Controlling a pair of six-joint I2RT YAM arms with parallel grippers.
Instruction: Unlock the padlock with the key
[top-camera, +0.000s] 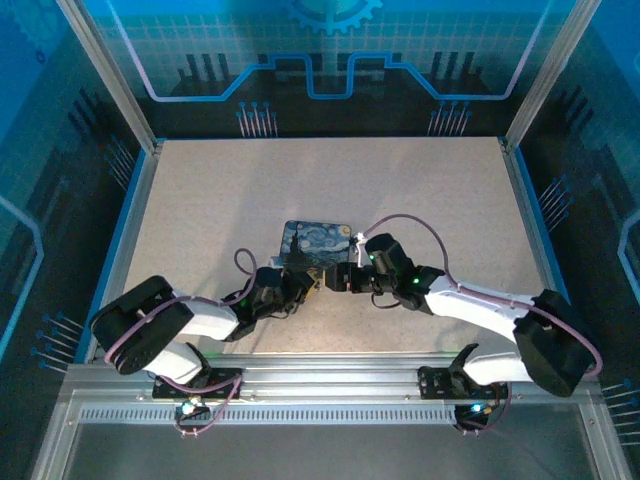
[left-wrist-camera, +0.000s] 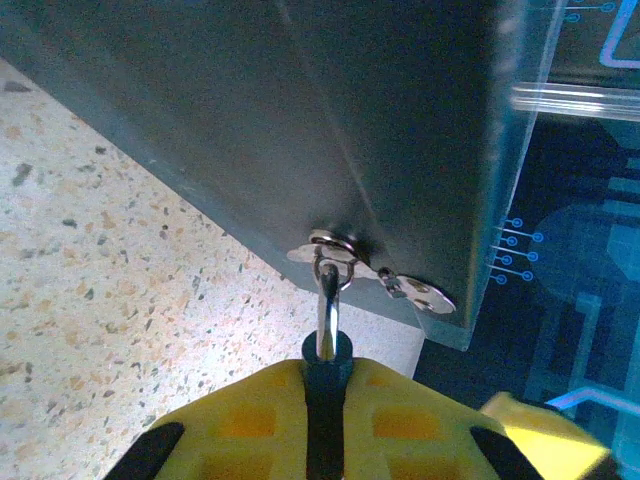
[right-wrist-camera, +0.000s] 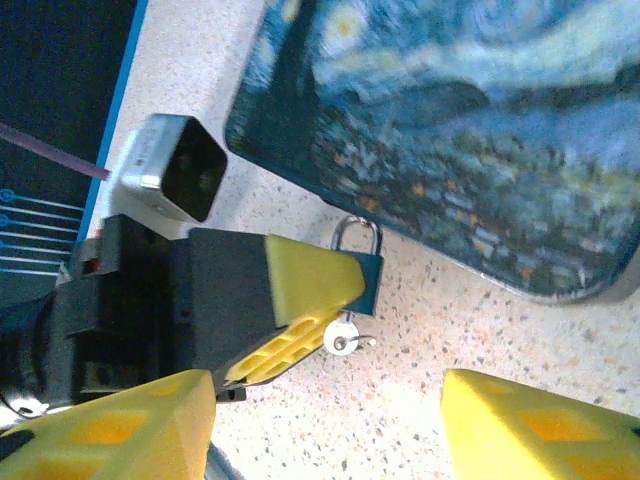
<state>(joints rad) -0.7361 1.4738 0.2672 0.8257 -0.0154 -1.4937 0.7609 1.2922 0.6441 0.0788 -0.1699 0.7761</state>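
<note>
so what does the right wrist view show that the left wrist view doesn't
Only right wrist: the tin's painted lid, the right claw open, and the left claw seen from outside. Only left wrist: a plain dark grey wall, apparently the tin's side, looming close. Both: the padlock pinched in the left claw, small silver bits beside it that may be the key, and the speckled table.

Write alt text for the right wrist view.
The left end effector grips a small padlock beside the edge of a swirl-painted tin, with a silvery key right by it. The right end effector, yellow fingers wide open, frames the foreground over speckled tabletop.
</note>
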